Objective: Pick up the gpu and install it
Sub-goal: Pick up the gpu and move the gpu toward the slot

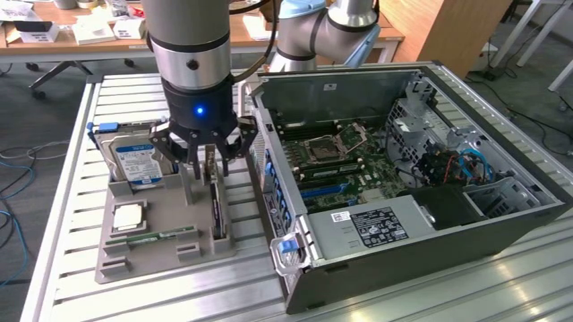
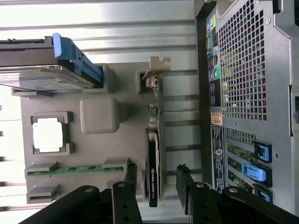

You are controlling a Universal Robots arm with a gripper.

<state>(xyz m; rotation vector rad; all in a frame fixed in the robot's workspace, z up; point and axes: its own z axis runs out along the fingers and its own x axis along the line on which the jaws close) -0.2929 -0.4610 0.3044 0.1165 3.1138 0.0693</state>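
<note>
The gpu point(image 1: 216, 209) is a thin dark card standing on edge in a slot of the grey holder tray point(image 1: 157, 260), just beside the computer case. In the wrist view the gpu point(image 2: 153, 161) shows its black edge and its silver end bracket. My gripper point(image 1: 205, 159) hangs straight above the card, fingers spread. The wrist view shows my gripper point(image 2: 157, 178) open, one dark finger point(image 2: 131, 176) on each side of the card, with a gap to it on both sides. Nothing is held.
The open computer case point(image 1: 501, 221) lies on the exterior view's right, motherboard point(image 1: 345, 161) exposed. The tray point(image 2: 98, 144) also carries a hard drive point(image 1: 134, 159) with a blue label, a processor chip point(image 1: 128, 216) and a green memory stick point(image 1: 152, 236). A slatted metal table point(image 1: 80, 134) lies underneath.
</note>
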